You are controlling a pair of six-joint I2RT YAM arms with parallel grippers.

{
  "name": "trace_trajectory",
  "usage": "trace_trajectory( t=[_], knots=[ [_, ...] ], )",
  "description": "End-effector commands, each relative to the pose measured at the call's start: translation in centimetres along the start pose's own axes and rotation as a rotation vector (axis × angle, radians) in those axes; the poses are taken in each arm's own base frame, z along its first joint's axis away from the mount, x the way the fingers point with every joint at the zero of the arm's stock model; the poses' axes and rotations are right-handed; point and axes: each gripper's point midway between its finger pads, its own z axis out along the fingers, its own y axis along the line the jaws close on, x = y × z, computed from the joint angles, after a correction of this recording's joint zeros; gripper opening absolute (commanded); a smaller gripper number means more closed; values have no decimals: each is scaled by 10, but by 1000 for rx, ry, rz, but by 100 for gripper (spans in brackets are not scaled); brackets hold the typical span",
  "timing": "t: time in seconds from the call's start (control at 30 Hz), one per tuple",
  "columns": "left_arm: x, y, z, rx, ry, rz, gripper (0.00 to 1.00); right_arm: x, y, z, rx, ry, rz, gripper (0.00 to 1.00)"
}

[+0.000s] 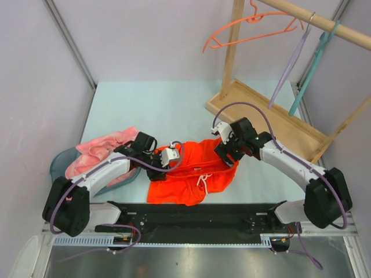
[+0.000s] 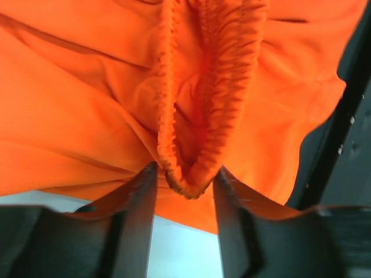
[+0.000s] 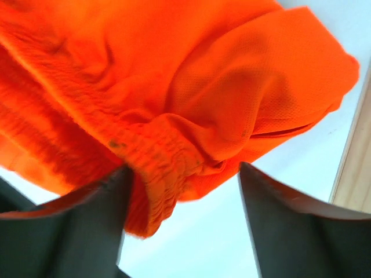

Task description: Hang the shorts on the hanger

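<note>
Straddling the waistband of the shorts with the left tool, jaws half parted, elastic fold lying loose between the fingers with no pinch to be seen; likewise with the right tool, jaws wide, gathered waistband against one finger only, bare gap to the other; gripping nothing on either side. Shorts heaped on the worktop directly beneath and between the two tools, white drawstring just nearward of both; hanger far beyond and above the right tool, hooked on the wooden rail, well apart from the cloth.

Probably the step of letting go of the waistband at its two ends. To do it well: open each tool fully, so the elastic comes free of the fingers; draw both clear, leaving the shorts lying with the waist open; steer clear of snagging the drawstring.
</note>
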Motion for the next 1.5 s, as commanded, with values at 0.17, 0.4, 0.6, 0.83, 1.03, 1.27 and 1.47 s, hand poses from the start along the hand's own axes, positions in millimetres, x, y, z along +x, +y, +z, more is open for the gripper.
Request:
trace_trajectory(
  t=[0.17,0.4,0.6,0.83,1.03,1.27,1.47],
  knots=[
    [-47,-7,-47,-33,-80,77,70,-55,26,-98,100,-268,-247,100],
    [-116,-2,-95,-85,-223,91,83,-100,34,-180,190,-472,-239,100],
    [-181,9,-138,-151,-369,122,89,-146,13,-253,281,-650,-184,100],
    [-287,60,-209,-407,-682,80,100,-174,-16,-323,294,-818,43,100],
    [-390,121,-254,-462,-888,93,100,-178,-27,-363,257,-902,177,100],
    [-464,143,-251,-266,-1091,241,100,-174,-47,-406,346,-980,225,100],
    [-468,168,-208,-187,-1095,171,100,-162,-62,-440,466,-1025,269,100]
  ],
)
